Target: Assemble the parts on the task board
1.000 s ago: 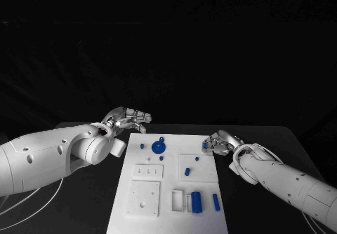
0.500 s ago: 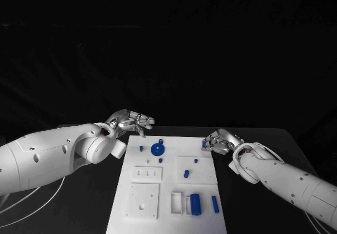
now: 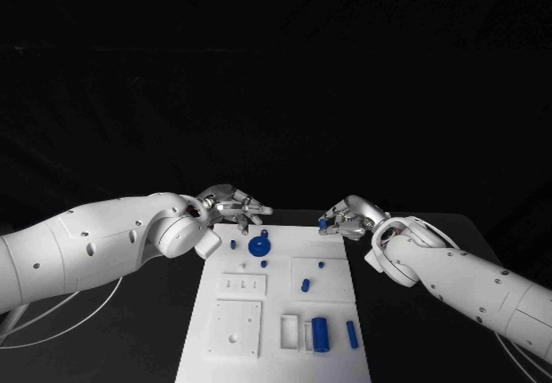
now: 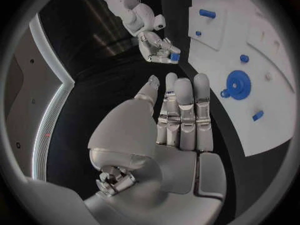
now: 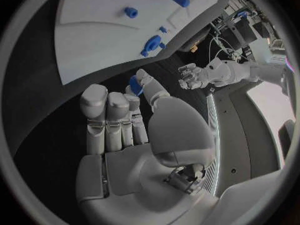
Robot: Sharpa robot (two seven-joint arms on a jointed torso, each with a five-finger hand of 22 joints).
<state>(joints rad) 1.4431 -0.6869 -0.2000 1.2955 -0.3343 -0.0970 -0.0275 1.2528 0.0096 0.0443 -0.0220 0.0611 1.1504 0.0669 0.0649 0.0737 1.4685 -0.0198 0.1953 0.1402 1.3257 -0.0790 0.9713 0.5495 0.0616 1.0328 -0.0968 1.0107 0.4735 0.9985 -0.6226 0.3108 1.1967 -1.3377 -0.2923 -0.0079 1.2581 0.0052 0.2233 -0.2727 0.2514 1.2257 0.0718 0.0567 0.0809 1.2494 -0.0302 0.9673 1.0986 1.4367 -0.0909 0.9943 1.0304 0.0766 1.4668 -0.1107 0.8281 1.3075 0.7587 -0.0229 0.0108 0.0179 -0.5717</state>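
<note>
While the board (image 3: pixel 276 311) is lying in the middle of the black table (image 3: pixel 138 335), a small blue part (image 5: pixel 135 84) is being pinched between the thumb and a finger of the right hand (image 3: pixel 345 217), just off the far right corner of the board. The same part is being seen as a blue spot at that hand in the left wrist view. The left hand (image 3: pixel 234 209) is being held above the far left corner of the board; its fingers are stretched out side by side and nothing is being carried in it.

On the board, a blue gear (image 3: pixel 259 243) is sitting near the far end, with a short peg (image 3: pixel 234 242) just beside it on the left. Further toward the robot, another blue piece (image 3: pixel 306 283) is lying on a raised square plate, and a thick blue cylinder (image 3: pixel 321 333) with a thin one (image 3: pixel 351 334) beside it is resting near the closer end.

It is judged that the part is being brought to the left hand, to be handed over. To do this step well, the part should be kept firmly in the pinch and turned so that its free end is facing the left hand. The passing should be done slowly, so that the gear is not being knocked. Which hole is meant for it afterwards cannot be told. The free hand is best being brought to meet the part and take it.
</note>
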